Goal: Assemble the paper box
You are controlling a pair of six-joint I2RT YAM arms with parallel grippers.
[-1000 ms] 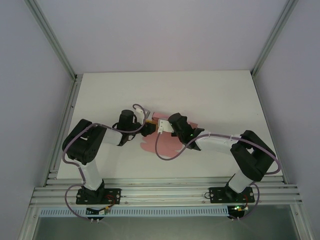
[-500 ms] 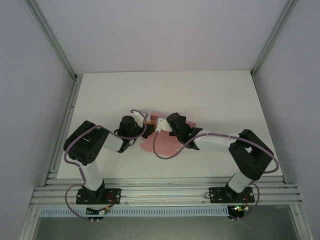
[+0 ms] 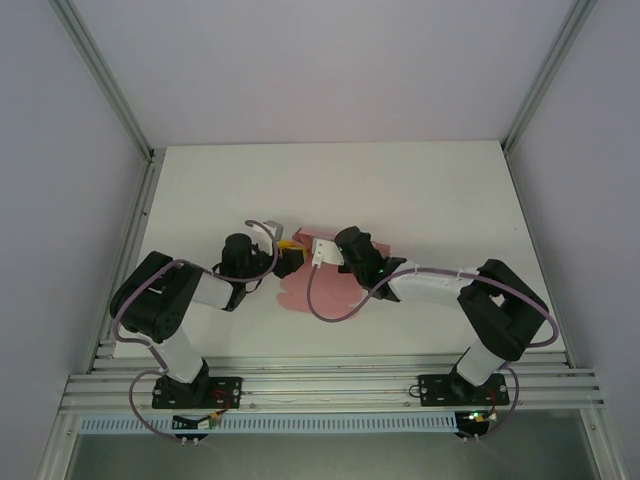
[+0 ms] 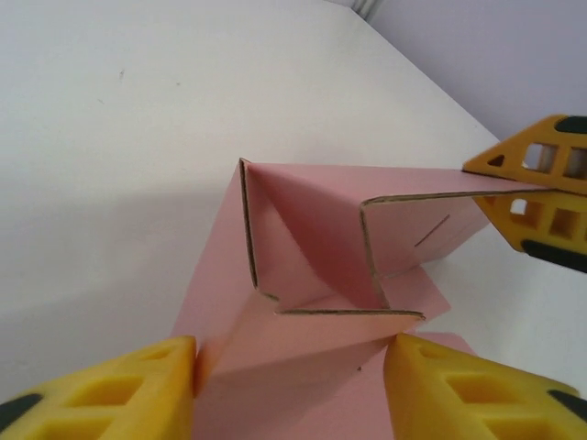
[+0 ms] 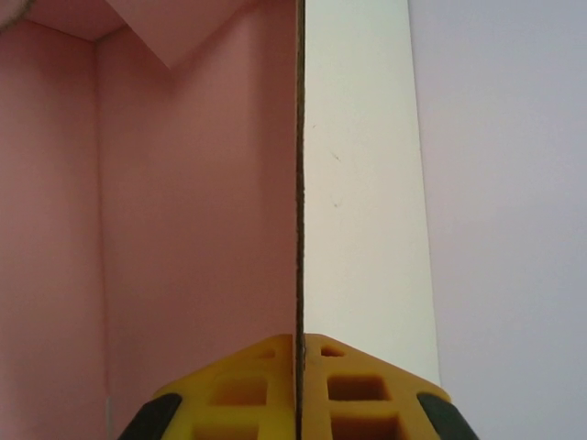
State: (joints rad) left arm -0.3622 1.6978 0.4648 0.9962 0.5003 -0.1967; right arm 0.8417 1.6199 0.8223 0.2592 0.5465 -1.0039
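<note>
I am spreading my left gripper (image 4: 289,390) and backing off the box (image 4: 312,215). My right gripper (image 5: 298,376) is pinching its upright wall, so that fold seems set.

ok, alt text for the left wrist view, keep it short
A half-folded pink paper box sits on a white table, with raised walls showing raw card edges to the camera. The left claw is open at the bottom of the frame, its yellow fingers either side of the box's flat near flap. At the right, the right claw pinches a wall's edge.
</note>
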